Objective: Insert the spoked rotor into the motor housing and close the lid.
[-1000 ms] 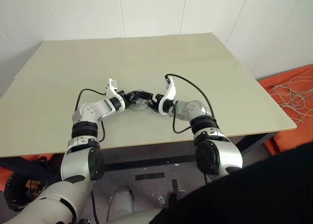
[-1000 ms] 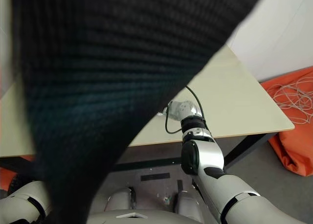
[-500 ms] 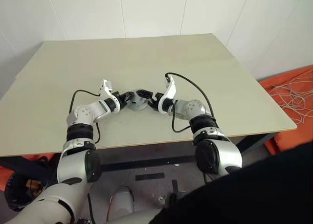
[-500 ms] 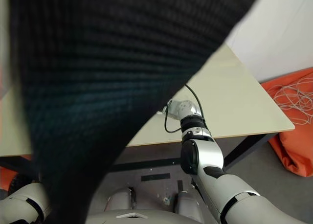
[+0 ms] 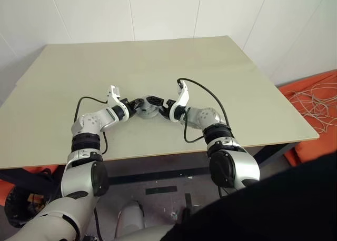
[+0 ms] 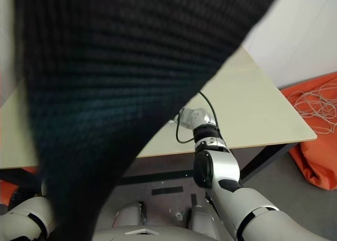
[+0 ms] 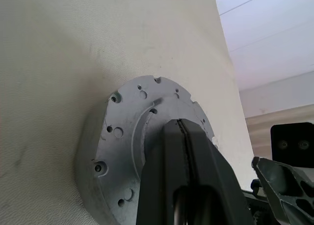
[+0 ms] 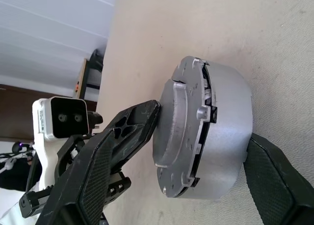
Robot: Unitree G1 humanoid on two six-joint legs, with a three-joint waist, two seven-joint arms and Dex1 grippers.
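Beige tabletop (image 5: 253, 83) comes first: it is bare and smooth, and you have nothing on it to brace the parts against. Any sideways shove will probably send the whole assembly skating. A dark fabric (image 6: 131, 67) covers most of the right eye view, so you would likely have to spot such a slide from the left eye and the wrists.

The motor housing (image 8: 225, 136) sits toward 6 o'clock of the table's middle, close to the near edge. I cannot see the spoked rotor, so I judge it is already inside, under the cover. The lid (image 7: 122, 151) lies on top of the housing. From the right wrist a gap shows along part of the seam, so it looks proud or slightly cocked rather than seated. If you press off-centre, it could wedge crooked.

Your right gripper (image 8: 203, 124) comes in from 3 o'clock with its jaws spread wide. One finger stands clear of the lid and the other stands just beside the housing wall, clamping nothing. If you close it unevenly, it may lever the lid up.

Your left gripper (image 7: 182, 131) comes in from 9 o'clock with its jaws pressed together and empty. Its tip is over the lid's raised central boss, and I cannot tell whether it bears down. A push from that narrow tip could skid across the shiny metal.
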